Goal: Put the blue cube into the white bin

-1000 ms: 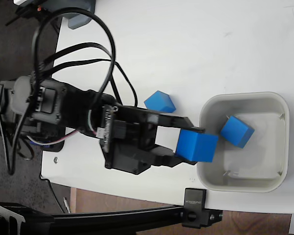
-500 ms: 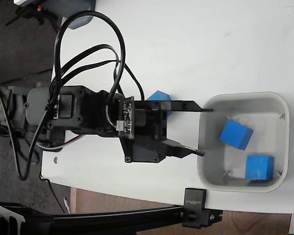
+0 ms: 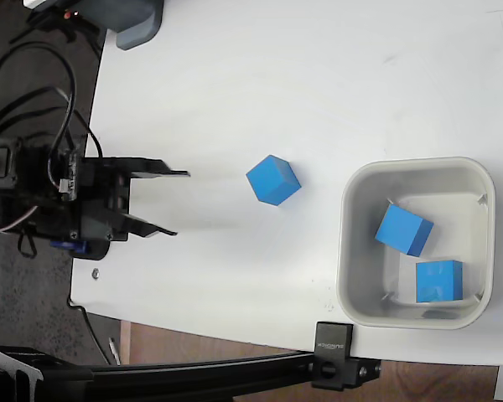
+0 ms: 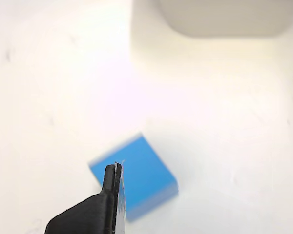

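White table top (image 3: 335,75) across most of the fixed view, dark floor along the left edge, a black bar with a clamp (image 3: 333,366) along the bottom edge. Grey object (image 3: 136,21) at the top left corner of the table, partly cut off by the frame.

At the left edge of the table, black gripper (image 3: 178,203) with its two fingers spread wide apart, nothing between them, tips pointing right across the table. Behind it, the arm body and loops of black cable (image 3: 33,75) over the dark floor.

At the right side of the fixed view, white bin (image 3: 352,251) resting on the table, well apart from the gripper. Inside it, two blue cubes: one (image 3: 404,229) near the middle, turned at an angle, and another (image 3: 439,280) lower and further right, close to the bin's wall.

Out on the bare table, between gripper and bin, a third blue cube (image 3: 273,180), tilted corner-on to the view, closer to the bin than to the gripper, touching neither.

From the wrist view, somewhat blurred: same loose cube (image 4: 146,175) on the white surface, partly covered by one dark fingertip (image 4: 112,190) at the bottom edge; off-white bin's outer wall (image 4: 224,17) at the top.
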